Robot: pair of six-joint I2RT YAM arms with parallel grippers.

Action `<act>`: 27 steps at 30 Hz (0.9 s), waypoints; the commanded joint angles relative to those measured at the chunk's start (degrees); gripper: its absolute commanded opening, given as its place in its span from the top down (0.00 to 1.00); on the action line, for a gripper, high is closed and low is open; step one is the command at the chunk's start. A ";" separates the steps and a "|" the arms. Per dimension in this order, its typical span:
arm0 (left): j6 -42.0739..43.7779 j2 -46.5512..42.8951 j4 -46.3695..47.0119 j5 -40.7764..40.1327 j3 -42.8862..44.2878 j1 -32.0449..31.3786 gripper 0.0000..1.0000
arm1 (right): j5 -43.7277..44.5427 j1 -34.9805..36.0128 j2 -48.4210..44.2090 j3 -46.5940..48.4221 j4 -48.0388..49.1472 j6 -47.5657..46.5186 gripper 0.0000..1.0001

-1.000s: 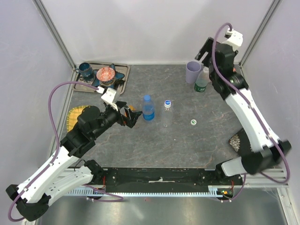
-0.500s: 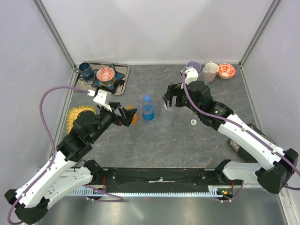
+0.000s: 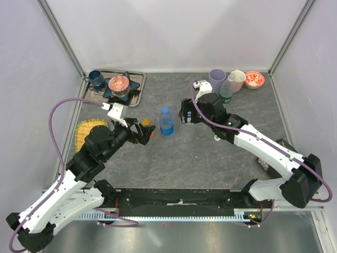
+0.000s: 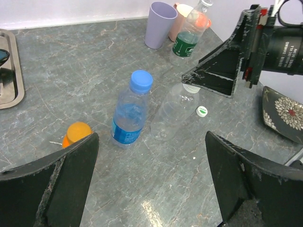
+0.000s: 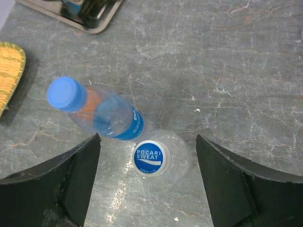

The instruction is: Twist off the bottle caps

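A clear bottle (image 5: pixel 176 163) with a blue-and-white cap (image 5: pixel 151 158) stands mid-table, and my right gripper (image 5: pixel 147 138) hovers open just above it, a finger on each side, not touching. Right beside it to the left stands the blue-tinted bottle (image 3: pixel 166 122) with its blue cap (image 4: pixel 141 81). The orange bottle (image 3: pixel 147 126) stands further left, at the left finger of my open, empty left gripper (image 4: pixel 150 142). Another clear bottle (image 3: pixel 226 93), green-labelled, stands at the back by the cups. A loose white cap (image 3: pixel 217 138) lies on the table.
A lilac cup (image 3: pixel 216 80), a beige cup (image 3: pixel 237 80) and a red bowl (image 3: pixel 255 79) line the back right. A metal tray (image 3: pixel 136 94) with dishes sits back left, a yellow mat (image 3: pixel 83 132) on the left, a dark patterned plate (image 4: pixel 284 111) on the right.
My right arm has swung from the back right corner to above the clear bottle mid-table. My left gripper has drawn back slightly beside the orange bottle.
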 commanded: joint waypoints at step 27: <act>5.24 2.61 5.95 -4.58 5.67 0.12 0.00 | 1.29 1.85 -11.37 13.93 -11.87 5.45 1.00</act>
